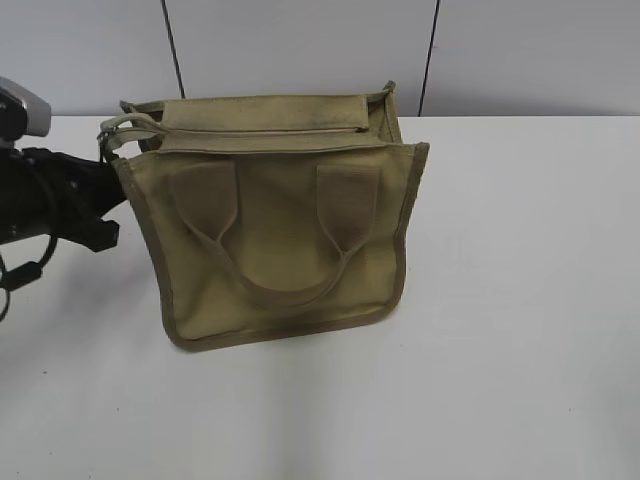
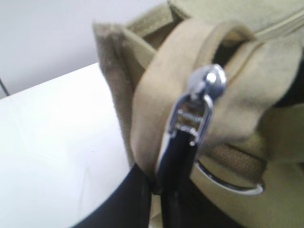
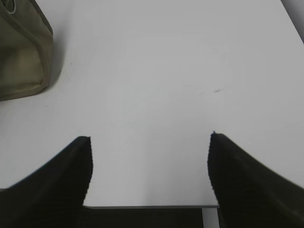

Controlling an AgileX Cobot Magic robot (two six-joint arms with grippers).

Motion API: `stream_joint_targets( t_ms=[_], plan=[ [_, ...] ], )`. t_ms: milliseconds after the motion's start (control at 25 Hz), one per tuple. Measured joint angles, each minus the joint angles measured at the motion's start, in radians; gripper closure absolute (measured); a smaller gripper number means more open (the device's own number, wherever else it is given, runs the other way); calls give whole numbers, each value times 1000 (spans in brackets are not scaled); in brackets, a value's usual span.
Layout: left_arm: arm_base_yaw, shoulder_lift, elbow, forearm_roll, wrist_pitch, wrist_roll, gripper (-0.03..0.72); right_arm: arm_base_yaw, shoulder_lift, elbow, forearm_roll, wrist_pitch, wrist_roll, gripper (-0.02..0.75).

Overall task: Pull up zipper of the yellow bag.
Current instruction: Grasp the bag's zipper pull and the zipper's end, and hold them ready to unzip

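Note:
The yellow bag (image 1: 280, 230) stands upright on the white table, handle side facing the camera. Its zipper (image 1: 260, 129) runs along the top. My left gripper (image 1: 108, 165) is at the bag's upper left corner. In the left wrist view it (image 2: 159, 190) is shut on the dark tab of the silvery zipper pull (image 2: 197, 109), at the end of the khaki fabric (image 2: 156, 109). My right gripper (image 3: 149, 142) is open and empty over bare table. A bag corner (image 3: 21, 57) shows at the upper left of the right wrist view. The right gripper is out of the exterior view.
The white table (image 1: 520, 300) stretches to the right of and in front of the bag. A grey panelled wall (image 1: 300, 40) stands behind it. A metal ring (image 2: 228, 183) hangs on the bag next to the pull. The table edge (image 3: 152, 207) lies under my right gripper.

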State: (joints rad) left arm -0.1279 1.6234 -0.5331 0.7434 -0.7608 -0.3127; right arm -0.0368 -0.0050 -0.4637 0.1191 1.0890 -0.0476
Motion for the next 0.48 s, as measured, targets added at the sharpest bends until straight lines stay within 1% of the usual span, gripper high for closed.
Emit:
stream_joint_targets(
  t_ms=[120, 200, 320, 400, 480],
  plan=[
    [0, -111, 0, 51, 122, -34, 680, 0, 0, 0, 0, 0, 0, 160],
    [0, -155, -16, 125, 177, -84, 680, 0, 0, 0, 0, 0, 0, 160],
    [0, -191, -74, 306, 247, -239, 680, 0, 0, 0, 0, 0, 0, 160],
    [0, -203, -120, 440, 269, -381, 680, 0, 0, 0, 0, 0, 0, 160],
    [0, -210, -171, 606, 275, -515, 680, 0, 0, 0, 0, 0, 0, 160]
  ],
)
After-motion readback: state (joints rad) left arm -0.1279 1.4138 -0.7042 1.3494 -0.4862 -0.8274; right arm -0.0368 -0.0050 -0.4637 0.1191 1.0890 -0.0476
